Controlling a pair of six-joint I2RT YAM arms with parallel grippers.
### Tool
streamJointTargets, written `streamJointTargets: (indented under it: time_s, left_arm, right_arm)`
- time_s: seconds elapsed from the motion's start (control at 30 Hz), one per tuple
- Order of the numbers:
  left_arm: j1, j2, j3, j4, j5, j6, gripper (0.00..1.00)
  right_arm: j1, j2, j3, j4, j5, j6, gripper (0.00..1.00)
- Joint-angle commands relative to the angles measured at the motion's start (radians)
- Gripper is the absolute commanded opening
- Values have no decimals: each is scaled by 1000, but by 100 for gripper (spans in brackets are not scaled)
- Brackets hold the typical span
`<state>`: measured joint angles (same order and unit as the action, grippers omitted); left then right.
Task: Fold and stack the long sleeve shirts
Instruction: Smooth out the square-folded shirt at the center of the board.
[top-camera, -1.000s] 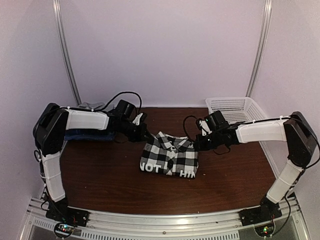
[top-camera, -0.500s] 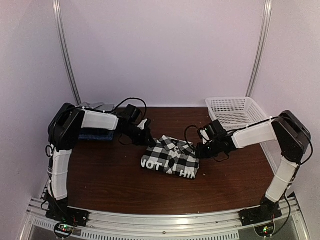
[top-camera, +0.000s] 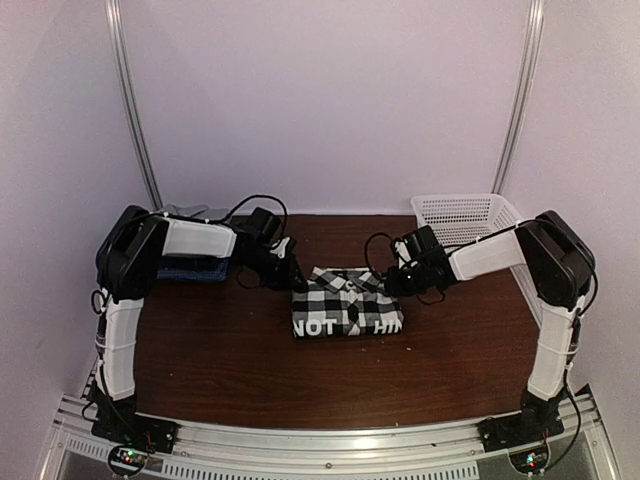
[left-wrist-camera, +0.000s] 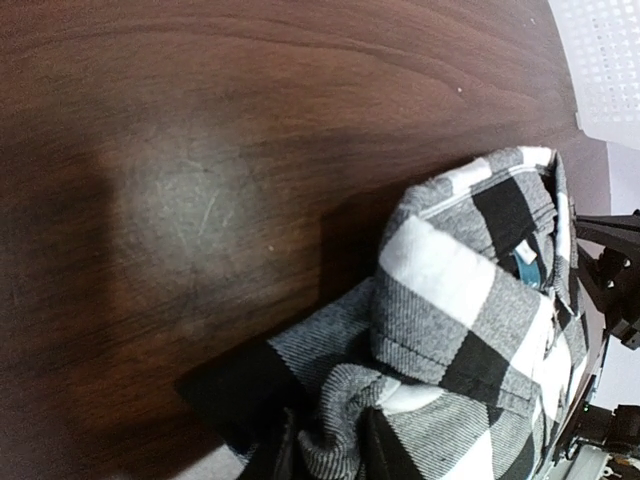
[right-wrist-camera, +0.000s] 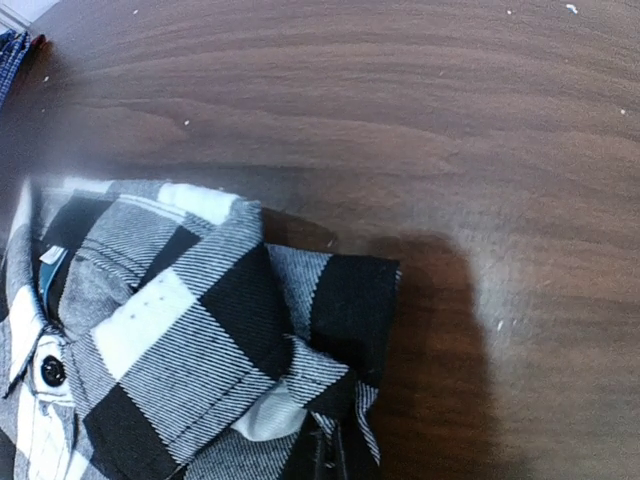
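- Squaring up: the plaid shirt (top-camera: 347, 312) now lies level at mid-table (top-camera: 220, 350). A sec ago it sat skewed, w/ its near edge angled.
- Both arms have pulled the collar end a touch toward the far side. The printed edge faces you, and the shirt is a compact rectangle.
- Meaning for the task: this fold looks done. What's prob. left is to let go and carry it to the stack.
- Left gripper (top-camera: 290, 275): sits at the shirt's far-left corner. The left wrist view shows the jaws a narrow way apart w/ a bunched pinch of check cloth between them. It seems to be easing off vs. a sec ago, but you can't tell if it still bites.
- Right gripper (top-camera: 393, 284): sits at the far-right corner. Its jaws are closed tight on the folded hem, and the right wrist view shows the cloth nipped at the tips.
- Dark blue shirts (top-camera: 190, 269) lie far left, well apart from the plaid one.
- The white basket (top-camera: 470, 212) sits at far right, and nothing touches it.
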<state>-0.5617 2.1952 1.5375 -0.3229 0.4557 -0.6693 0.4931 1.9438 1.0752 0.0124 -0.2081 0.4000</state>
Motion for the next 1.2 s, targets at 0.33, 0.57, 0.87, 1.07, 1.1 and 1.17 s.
streamJointTargets:
  time_s: [0.33, 0.57, 0.87, 1.07, 1.1, 1.17]
  left_arm:
    - [14, -73, 26, -63, -191, -2, 38]
    - [18, -119, 62, -113, -290, 30, 37]
    - [9, -130, 75, -111, -223, 27, 35]
    - [9, -169, 36, -98, -211, 24, 35]
    - [9, -177, 29, -97, -211, 23, 35]
    - [10, -201, 14, -98, -217, 23, 35]
  right_arm:
    - [-10, -219, 55, -284, 89, -43, 45]
    - [77, -332, -43, -249, 45, 11, 37]
    - [93, -295, -219, -122, -34, 65, 26]
    - [93, -304, -340, -51, -54, 97, 26]
    - [93, -310, -348, -53, -52, 97, 26]
    - [92, -329, -353, -67, -42, 94, 26]
